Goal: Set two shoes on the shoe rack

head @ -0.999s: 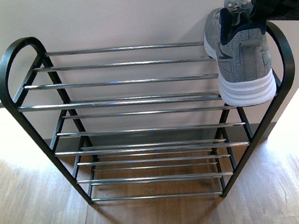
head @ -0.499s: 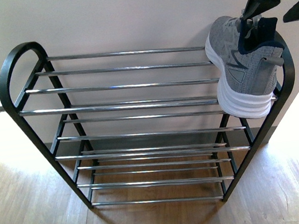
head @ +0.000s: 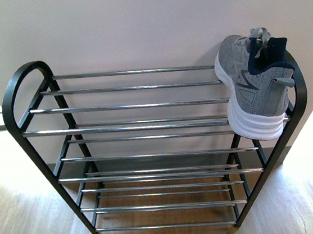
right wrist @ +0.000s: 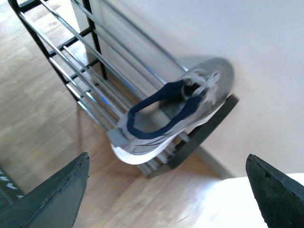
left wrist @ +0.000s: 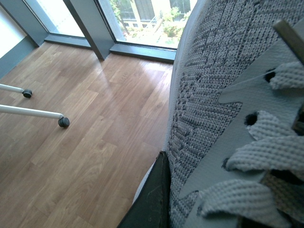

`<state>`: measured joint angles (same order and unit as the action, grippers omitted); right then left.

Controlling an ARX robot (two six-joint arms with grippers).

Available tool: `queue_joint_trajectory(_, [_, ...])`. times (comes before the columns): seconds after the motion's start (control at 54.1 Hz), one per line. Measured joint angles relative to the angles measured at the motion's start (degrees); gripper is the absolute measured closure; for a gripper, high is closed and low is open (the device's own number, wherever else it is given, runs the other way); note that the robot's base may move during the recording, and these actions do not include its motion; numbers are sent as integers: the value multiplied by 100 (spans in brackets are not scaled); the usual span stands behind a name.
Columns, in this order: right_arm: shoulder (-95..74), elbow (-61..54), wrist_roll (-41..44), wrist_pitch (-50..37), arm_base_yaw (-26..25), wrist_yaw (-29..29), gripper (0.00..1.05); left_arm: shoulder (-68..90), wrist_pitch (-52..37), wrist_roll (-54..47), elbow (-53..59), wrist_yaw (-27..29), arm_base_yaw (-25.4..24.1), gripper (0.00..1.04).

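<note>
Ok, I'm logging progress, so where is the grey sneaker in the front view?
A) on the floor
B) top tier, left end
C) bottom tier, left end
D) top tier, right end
D: the grey sneaker lies on the top tier of the shoe rack, beside its right end loop, toe toward the wall.

Some indoor room, maybe a home entryway or an office: wood-plank floor (head: 34, 232), plain white wall (head: 134, 23), shoe rack (head: 9, 105), floor-level windows (left wrist: 142, 14), white castered legs (left wrist: 63, 122).
</note>
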<state>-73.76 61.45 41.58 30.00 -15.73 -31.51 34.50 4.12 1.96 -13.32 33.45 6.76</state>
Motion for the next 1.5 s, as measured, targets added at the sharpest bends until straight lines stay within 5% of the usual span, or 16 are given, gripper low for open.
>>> queue_joint_trajectory(0.24, [42, -551, 667, -2181, -1049, -262, 9, -2, 0, 0, 0, 0, 0, 103])
queue_joint_trajectory(0.388, [144, -1014, -787, -3755, -1674, -715, 9, 0, 0, 0, 0, 0, 0, 103])
queue_joint_trajectory(0.555, [289, -1532, -2520, -4533, -2065, -1287, 9, 0, 0, 0, 0, 0, 0, 103])
queue_joint_trajectory(0.703, [299, -1685, -3222, -4787, -2179, -1290, 9, 0, 0, 0, 0, 0, 0, 103])
queue_joint_trajectory(0.832, [960, -2767, -3912, -6046, -1687, 11, 34, 0, 0, 0, 0, 0, 0, 103])
queue_joint_trajectory(1.184, [2743, -4760, -4081, -6210, -208, 1443, 103, 0, 0, 0, 0, -2, 0, 103])
queue_joint_trajectory(1.498, [3779, -5464, -4098, -5873, 568, 2190, 103, 0, 0, 0, 0, 0, 0, 103])
